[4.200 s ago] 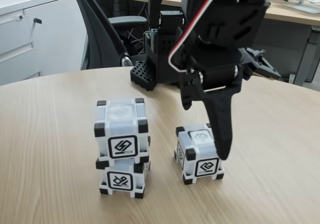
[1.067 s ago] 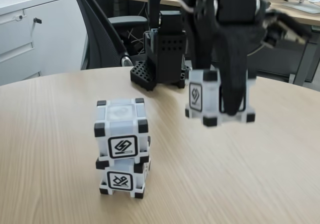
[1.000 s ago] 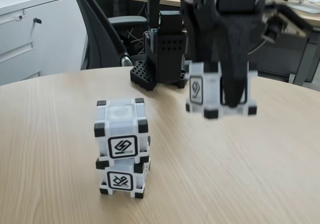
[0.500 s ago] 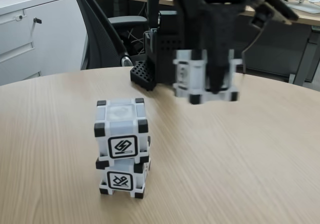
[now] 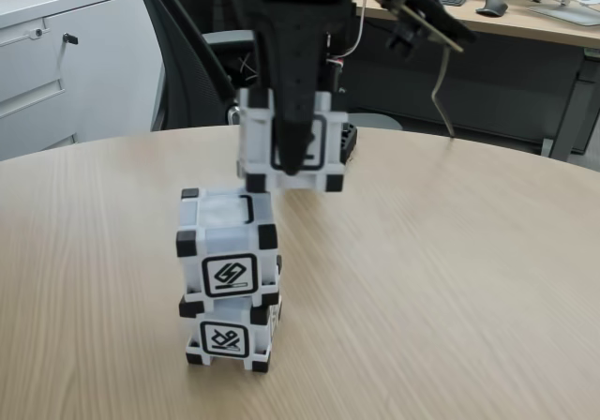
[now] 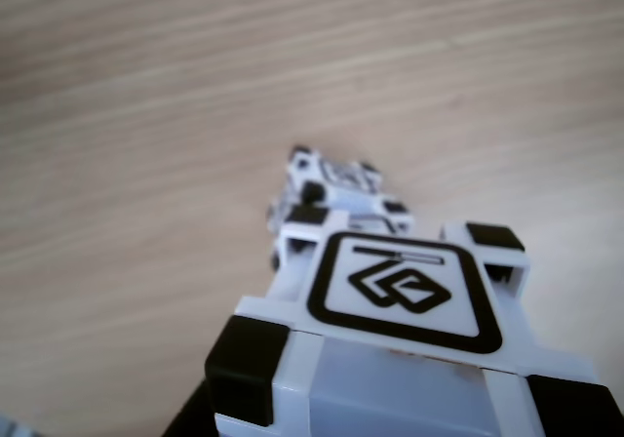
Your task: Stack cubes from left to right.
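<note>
Two cubes stand stacked on the wooden table [image 5: 450, 279], the top cube [image 5: 228, 242] upon the bottom cube [image 5: 228, 336], left of centre in the fixed view. My gripper [image 5: 291, 162] is shut on a third cube [image 5: 255, 139], held in the air just above and slightly behind-right of the stack; its lower edge is close to the top cube's rear edge. In the other view the held cube [image 6: 400, 330] looms in the foreground, and the stack [image 6: 336, 188] lies below and beyond it on the table [image 6: 146, 115].
Behind the table stand a black office chair [image 5: 187, 64], a white cabinet [image 5: 56, 54] at the left and a desk [image 5: 525, 22] with a keyboard and mouse. A red and white cable [image 5: 352, 40] hangs from the arm.
The right cube was taken hold of and lifted off the table. My gripper has swung left with it, from right of centre to just above the two-cube stack.
</note>
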